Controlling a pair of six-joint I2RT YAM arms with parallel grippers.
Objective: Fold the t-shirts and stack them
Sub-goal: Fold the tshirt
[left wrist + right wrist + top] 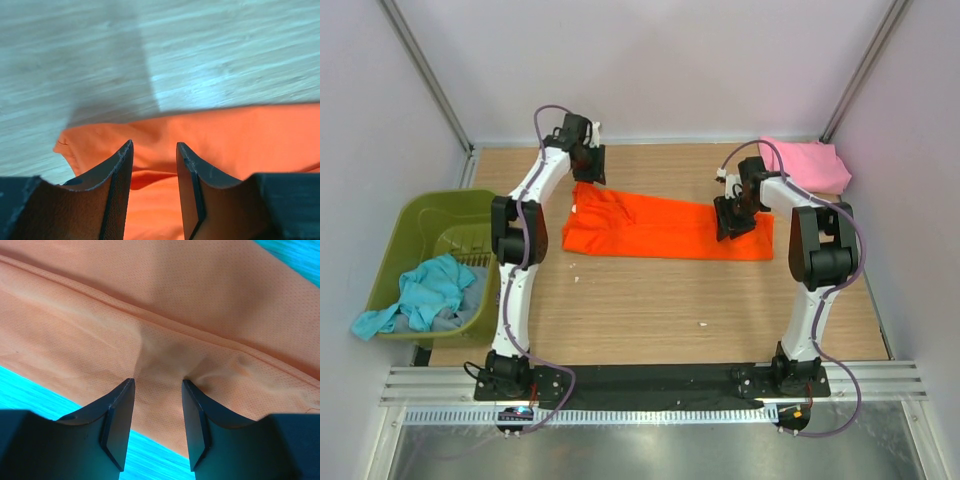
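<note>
A bright orange t-shirt lies folded into a long strip across the middle of the table. My left gripper hangs at its far left end. In the left wrist view that gripper is open, with the orange cloth lying beneath the gap. My right gripper is down on the strip's right end. In the right wrist view it stands open, with both tips pressing into the orange cloth, which puckers between them. A pale pink t-shirt lies folded at the back right.
An olive-green tub stands off the table's left edge, with a teal t-shirt spilling over its near rim. Walls close in the table at the back and sides. Bare wood shows in front of the orange strip.
</note>
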